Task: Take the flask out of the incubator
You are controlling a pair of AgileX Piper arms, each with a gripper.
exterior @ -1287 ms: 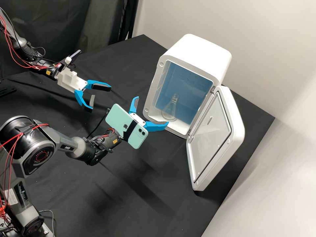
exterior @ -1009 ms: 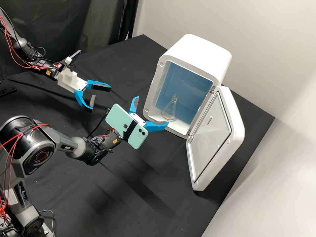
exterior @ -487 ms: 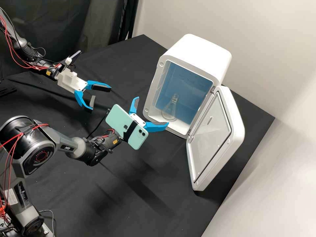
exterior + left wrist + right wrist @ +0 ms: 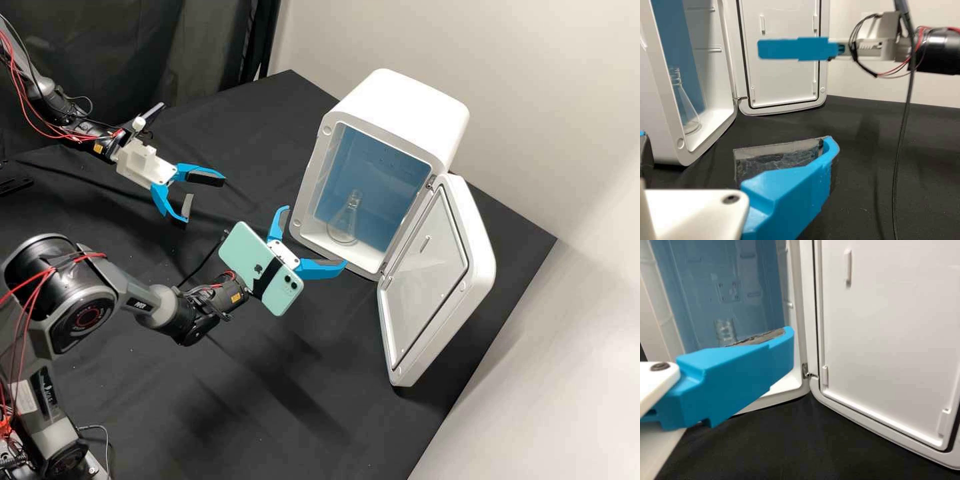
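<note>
Black worktop (image 4: 267,373) against a pale wall, dark curtain at the far left. White incubator (image 4: 400,107) sits on the far right of the worktop. Its door (image 4: 433,280) is swung wide open to the right, and the interior is pale blue. Clear conical flask (image 4: 345,217) stands upright on the incubator floor, inside, apart from both grippers.

Right gripper (image 4: 308,243) is open, blue fingers spread wide. It hovers just in front of the lower edge of the opening and points in towards the flask. The right wrist view shows one of its fingers across the blue interior, with the door hinge just beside it. A mint-green phone (image 4: 260,267) is strapped on that arm's wrist.

Left gripper (image 4: 200,195) is also open and holds nothing. It is up off the worktop, well left of the incubator and on the far side of the right arm. In the left wrist view the flask shows through the open front, and a finger of the right gripper crosses in front of the door. Red wires run along both arms.
</note>
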